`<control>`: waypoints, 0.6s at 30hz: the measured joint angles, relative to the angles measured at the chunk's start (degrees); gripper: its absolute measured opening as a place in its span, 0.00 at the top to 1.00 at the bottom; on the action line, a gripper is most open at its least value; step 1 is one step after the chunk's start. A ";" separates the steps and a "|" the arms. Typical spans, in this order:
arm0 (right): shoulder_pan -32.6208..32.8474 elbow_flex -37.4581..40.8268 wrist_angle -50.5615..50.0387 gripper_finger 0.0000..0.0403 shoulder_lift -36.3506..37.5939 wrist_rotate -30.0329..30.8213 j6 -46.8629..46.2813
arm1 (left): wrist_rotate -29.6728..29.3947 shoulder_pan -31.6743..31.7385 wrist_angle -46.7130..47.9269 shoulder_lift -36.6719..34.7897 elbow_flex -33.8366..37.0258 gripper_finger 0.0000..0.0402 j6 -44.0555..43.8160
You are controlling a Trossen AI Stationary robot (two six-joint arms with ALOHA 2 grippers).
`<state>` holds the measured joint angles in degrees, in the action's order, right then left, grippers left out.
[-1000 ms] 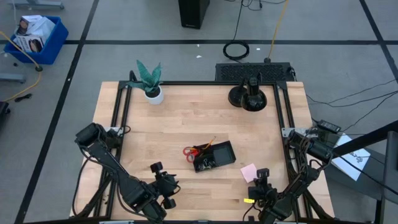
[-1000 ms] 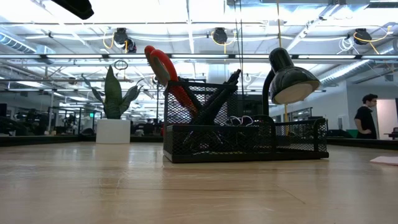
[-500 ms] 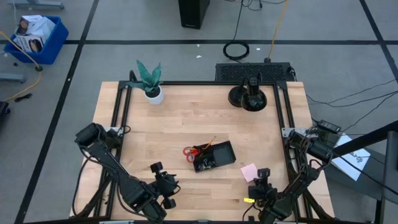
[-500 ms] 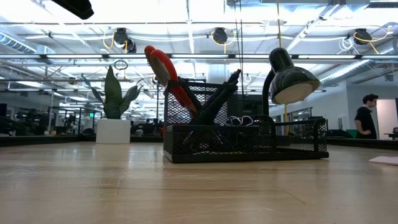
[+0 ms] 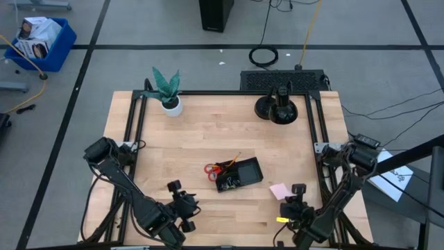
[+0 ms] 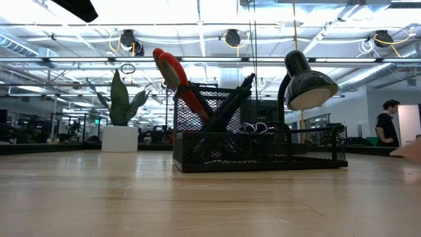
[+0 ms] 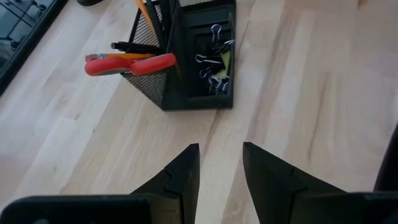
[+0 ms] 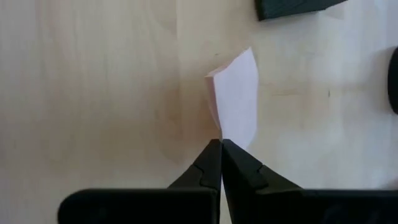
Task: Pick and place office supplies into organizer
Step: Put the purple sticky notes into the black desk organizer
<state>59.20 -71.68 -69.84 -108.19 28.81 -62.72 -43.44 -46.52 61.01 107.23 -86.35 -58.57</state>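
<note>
One pale pink sticky-note pad (image 8: 235, 98) remains outside the organizer (image 5: 238, 175). The right claw (image 8: 221, 147), clamped on the pad's near edge, holds it slightly right of the organizer. The left claw (image 7: 219, 152) waits, fingers apart.

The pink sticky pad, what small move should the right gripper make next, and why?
Probably lift it a little more. The right gripper is shut on the edge of the pink sticky pad, which tilts up off the table, and the organizer sits away to its left.
</note>
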 joint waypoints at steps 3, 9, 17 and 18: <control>0.00 0.00 -0.16 1.00 1.76 2.04 -1.15 | 0.00 0.00 1.69 -0.01 0.00 0.68 -0.24; 0.00 -0.04 -0.39 1.00 5.03 4.71 -2.12 | 0.00 0.00 4.16 -0.01 0.00 0.68 -1.53; 0.00 -0.04 -0.75 1.00 8.78 8.80 -3.32 | 0.10 -0.04 9.69 0.01 0.00 0.68 -4.33; 0.02 -0.04 -0.73 1.00 9.26 9.23 -3.48 | 0.40 -0.04 10.44 0.01 0.00 0.68 -4.90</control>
<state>59.22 -71.72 -70.57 -98.93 38.05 -66.20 -43.04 -46.57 71.46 107.24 -86.35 -63.47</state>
